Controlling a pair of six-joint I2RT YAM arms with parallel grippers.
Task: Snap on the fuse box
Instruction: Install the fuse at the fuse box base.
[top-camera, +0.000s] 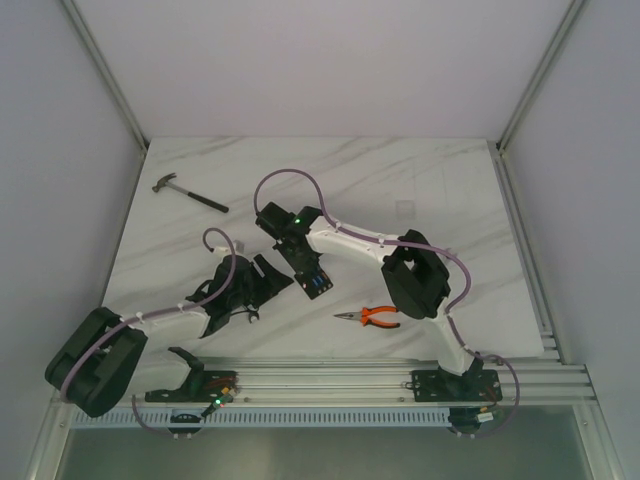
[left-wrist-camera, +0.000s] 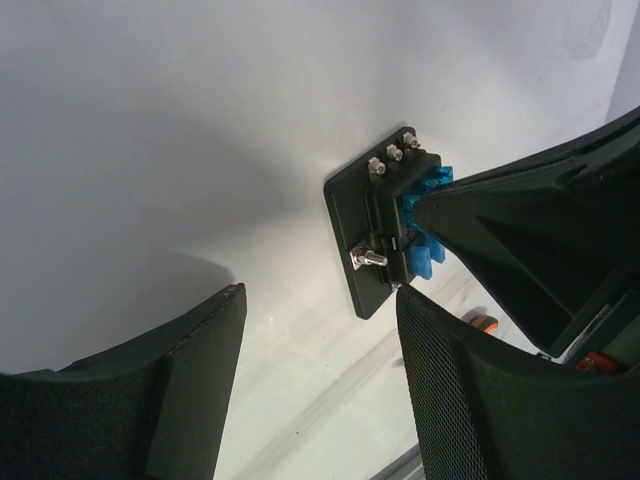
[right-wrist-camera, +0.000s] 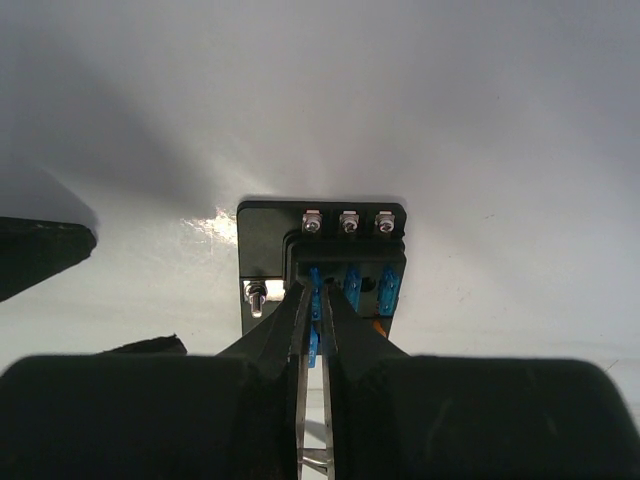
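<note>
You've got one fuse box (right-wrist-camera: 262, 245), one pliers (top-camera: 370, 317), one hammer (top-camera: 188, 193); box sits under your right gripper (right-wrist-camera: 318, 300), which pinches a blue fuse (right-wrist-camera: 314, 340), left gripper (left-wrist-camera: 318, 330) spread just beside

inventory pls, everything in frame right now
fuse box: 1, black, flat on the table centre
fuses: at least three, blue, in the fuse box
pliers: 1, orange handles, near side, right of the fuse box
hammer: 1, grey head and dark handle, far left
clear item: 1, see-through, far side right of centre; too faint to identify
table: 1, white marble
left hand: 1, black, open, beside the fuse box
right hand: 1, black, closed on one of the fuses
</note>
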